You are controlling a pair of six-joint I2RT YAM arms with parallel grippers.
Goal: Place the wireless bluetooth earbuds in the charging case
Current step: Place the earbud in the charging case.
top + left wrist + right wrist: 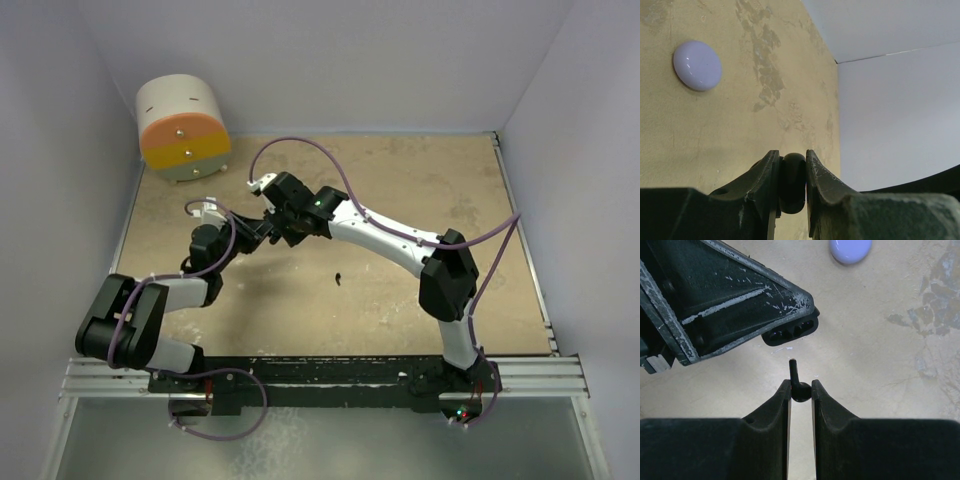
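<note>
My left gripper (792, 160) is shut on a small black charging case (792, 182), held on edge above the table. In the right wrist view the case (792, 331) shows two dark sockets and sticks out from a left finger (730, 305). My right gripper (800, 385) is shut on a black earbud (799, 387). Its stem points at the case with a small gap between them. In the top view both grippers meet at mid-table, left (258, 233) and right (283, 222). Another black earbud (338, 278) lies on the table in front of them. No lavender earbuds are in view.
A round pale lavender disc (697, 65) lies on the tan table just beyond the grippers; it also shows in the right wrist view (850, 249). A white, orange and yellow drum (183, 128) stands at the back left corner. White walls enclose the table.
</note>
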